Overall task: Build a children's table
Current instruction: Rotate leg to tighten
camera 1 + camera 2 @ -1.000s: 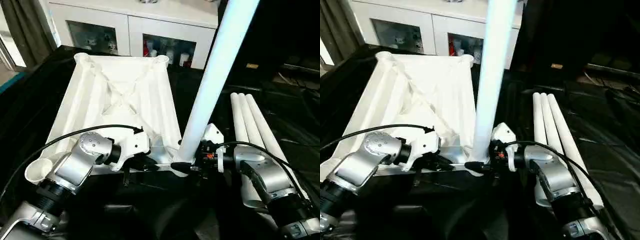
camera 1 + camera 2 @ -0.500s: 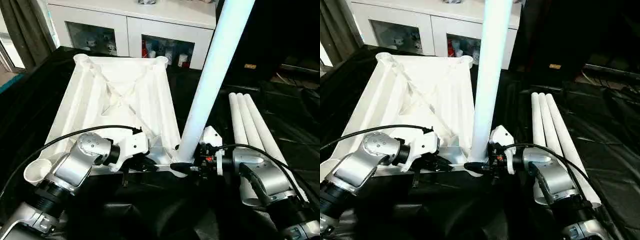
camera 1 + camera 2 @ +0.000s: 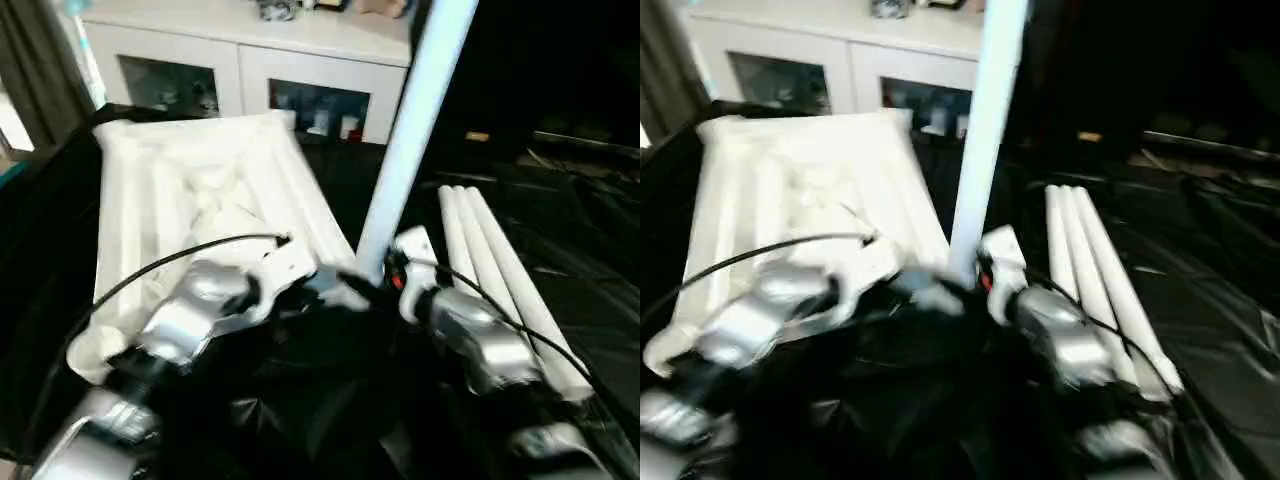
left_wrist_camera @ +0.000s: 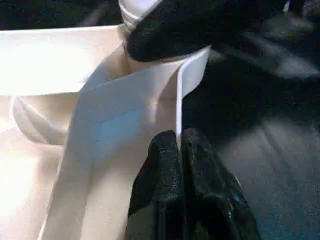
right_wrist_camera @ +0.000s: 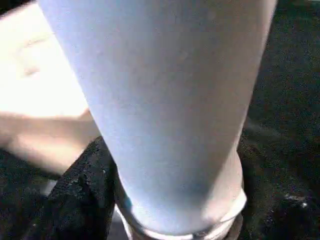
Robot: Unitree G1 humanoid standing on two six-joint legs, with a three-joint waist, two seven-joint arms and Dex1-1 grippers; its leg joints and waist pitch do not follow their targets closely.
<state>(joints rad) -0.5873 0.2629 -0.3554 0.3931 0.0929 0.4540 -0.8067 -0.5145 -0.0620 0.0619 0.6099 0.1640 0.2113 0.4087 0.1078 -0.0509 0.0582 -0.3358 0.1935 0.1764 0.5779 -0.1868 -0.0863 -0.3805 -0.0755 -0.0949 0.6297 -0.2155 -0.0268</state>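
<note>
Lying upside down: white plastic rectangular table top (image 3: pixel 200 200) with ribbed underside up, on a black sheet (image 3: pixel 580 270), in front of a white glass-door cabinet (image 3: pixel 250 70).
Standing leg: long white tubular leg (image 3: pixel 415 120) rises steeply at the top's near right corner, its lower end at the round corner socket (image 4: pixel 150 70).
Spare legs: three white tubular legs (image 3: pixel 490 270) lie side by side on the sheet, right of the top.
Right hand (image 3: pixel 362 287): black fingers (image 5: pixel 80 190) wrapped around the standing leg's base, holding it.
Left hand (image 4: pixel 179 150): fingertips pressed together, narrow, pinching the thin white edge of the top beside the socket.
</note>
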